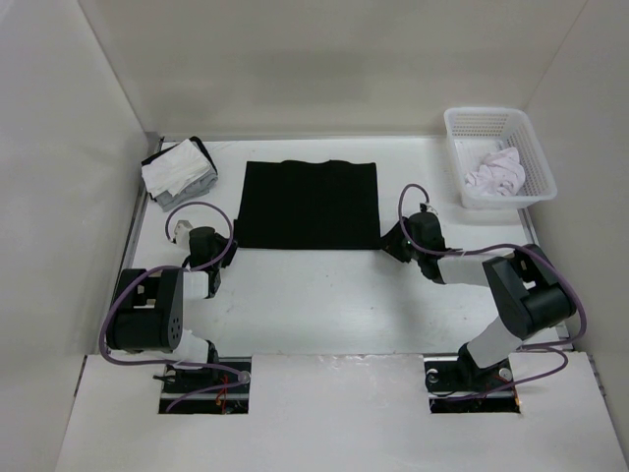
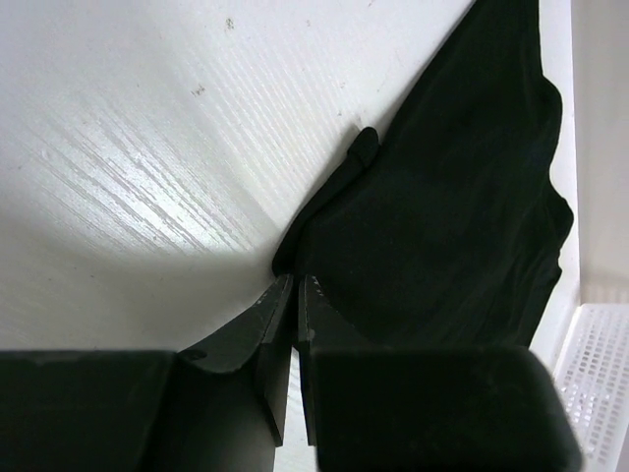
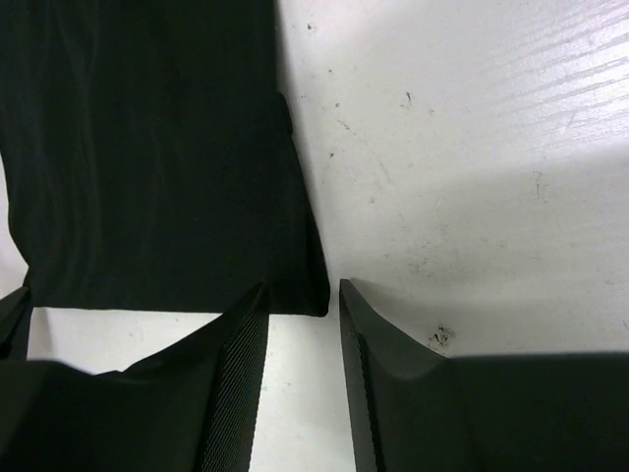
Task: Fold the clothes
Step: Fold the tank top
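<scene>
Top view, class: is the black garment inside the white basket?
No, the black garment lies flat on the table, while the white basket holds a pale cloth.

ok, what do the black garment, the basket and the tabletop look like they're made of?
black garment: soft, thin fabric, probably a knit; matte, lies flat, with faint wrinkles in the wrist views.
basket: white plastic, likely moulded; rigid open-lattice walls.
table: white painted or laminated board, possibly wood; slight sheen, fine parallel grain lines and small scuffs up close.
</scene>
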Action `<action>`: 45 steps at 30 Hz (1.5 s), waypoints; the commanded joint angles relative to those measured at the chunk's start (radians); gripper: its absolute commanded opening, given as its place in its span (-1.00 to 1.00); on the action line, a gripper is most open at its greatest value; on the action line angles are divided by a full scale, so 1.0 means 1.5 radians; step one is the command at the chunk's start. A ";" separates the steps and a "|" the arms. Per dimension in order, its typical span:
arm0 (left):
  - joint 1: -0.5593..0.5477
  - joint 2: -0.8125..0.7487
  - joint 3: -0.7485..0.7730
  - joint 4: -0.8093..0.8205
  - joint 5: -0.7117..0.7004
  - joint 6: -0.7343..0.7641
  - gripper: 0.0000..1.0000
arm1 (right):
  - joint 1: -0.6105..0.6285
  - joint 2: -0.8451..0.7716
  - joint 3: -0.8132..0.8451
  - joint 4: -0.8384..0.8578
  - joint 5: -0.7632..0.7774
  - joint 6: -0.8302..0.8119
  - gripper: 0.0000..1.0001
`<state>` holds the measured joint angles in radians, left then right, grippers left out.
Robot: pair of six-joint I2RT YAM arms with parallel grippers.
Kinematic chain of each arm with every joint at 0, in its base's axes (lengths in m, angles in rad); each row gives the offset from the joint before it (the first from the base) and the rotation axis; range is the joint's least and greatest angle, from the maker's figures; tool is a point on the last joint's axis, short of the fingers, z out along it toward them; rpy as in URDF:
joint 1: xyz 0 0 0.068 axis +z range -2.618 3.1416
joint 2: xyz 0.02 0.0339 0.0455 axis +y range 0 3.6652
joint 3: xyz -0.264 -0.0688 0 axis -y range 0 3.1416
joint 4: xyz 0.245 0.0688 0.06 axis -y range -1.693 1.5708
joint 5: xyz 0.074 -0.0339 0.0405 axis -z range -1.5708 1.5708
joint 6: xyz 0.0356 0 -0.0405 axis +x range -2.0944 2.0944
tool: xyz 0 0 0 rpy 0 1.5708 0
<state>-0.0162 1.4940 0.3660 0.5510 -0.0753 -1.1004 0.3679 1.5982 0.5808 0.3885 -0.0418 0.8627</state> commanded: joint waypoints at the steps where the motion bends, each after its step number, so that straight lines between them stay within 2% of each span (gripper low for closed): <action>1: -0.001 -0.022 -0.007 0.040 -0.007 0.001 -0.92 | 0.006 -0.004 0.013 0.012 0.006 -0.010 -0.23; 10: -0.001 -0.031 -0.005 0.036 -0.007 0.002 -0.92 | 0.008 0.037 0.022 0.015 -0.018 0.004 -0.63; 13: -0.002 -0.029 -0.003 0.037 -0.007 0.001 -0.92 | 0.007 0.037 0.018 0.027 -0.021 0.007 -0.84; 18: -0.009 -0.087 -0.005 0.028 -0.001 0.001 -0.99 | 0.009 -0.055 -0.009 0.044 -0.019 -0.003 -0.97; 21: -0.020 -0.230 -0.018 -0.039 0.006 0.001 -1.00 | 0.032 -0.196 -0.014 -0.040 -0.013 -0.038 -0.97; 24: -0.025 -0.458 0.000 -0.201 -0.005 0.017 -1.00 | 0.076 -0.388 0.008 -0.194 0.034 -0.088 -0.97; 26: -0.021 -0.602 0.056 -0.321 -0.021 0.046 -1.00 | 0.113 -0.501 0.047 -0.308 0.082 -0.116 -0.97; 30: -0.046 -0.741 0.191 -0.466 -0.049 0.096 -1.00 | 0.196 -0.643 0.167 -0.482 0.173 -0.154 -0.96; 34: -0.076 -0.775 0.279 -0.537 -0.052 0.106 -0.99 | 0.288 -0.683 0.268 -0.571 0.243 -0.165 -0.95; 38: -0.078 -0.776 0.274 -0.558 -0.054 0.093 -0.96 | 0.338 -0.672 0.296 -0.583 0.266 -0.177 -0.92; 41: -0.076 -0.751 0.237 -0.553 -0.056 0.092 -0.96 | 0.283 -0.629 0.268 -0.553 0.230 -0.184 -0.91; 45: -0.063 -0.658 0.162 -0.489 -0.066 0.097 -0.96 | 0.129 -0.528 0.193 -0.426 0.059 -0.172 -0.91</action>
<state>-0.1249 0.4068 0.6800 -0.2157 -0.1524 -0.9733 0.6788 0.7006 0.9390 -0.3496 0.2020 0.6117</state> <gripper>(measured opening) 0.025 0.046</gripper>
